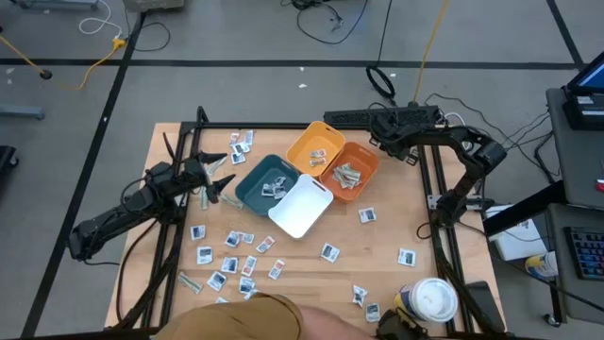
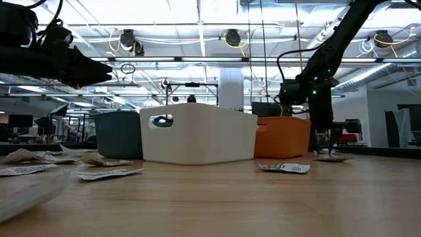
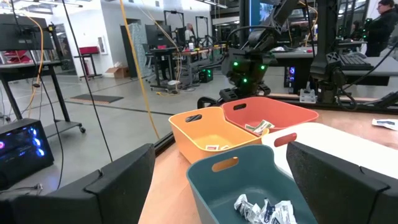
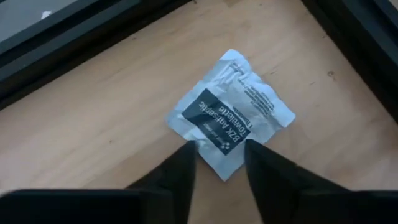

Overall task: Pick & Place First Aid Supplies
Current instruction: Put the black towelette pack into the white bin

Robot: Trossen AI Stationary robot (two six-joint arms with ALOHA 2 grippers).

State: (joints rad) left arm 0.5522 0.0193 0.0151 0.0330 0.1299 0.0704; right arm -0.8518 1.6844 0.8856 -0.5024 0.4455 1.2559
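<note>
Straddling one corner of a crumpled white-and-navy towelette packet [image 4: 229,107] on the table, the right end effector [image 4: 219,162] stands part-spread, not yet pinching.

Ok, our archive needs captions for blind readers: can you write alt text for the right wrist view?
The right gripper points down at a crumpled white square packet with a dark blue printed label lying on the light wooden tabletop, its two dark fingers straddling the packet's near corner. A black frame rail edges the table.
</note>
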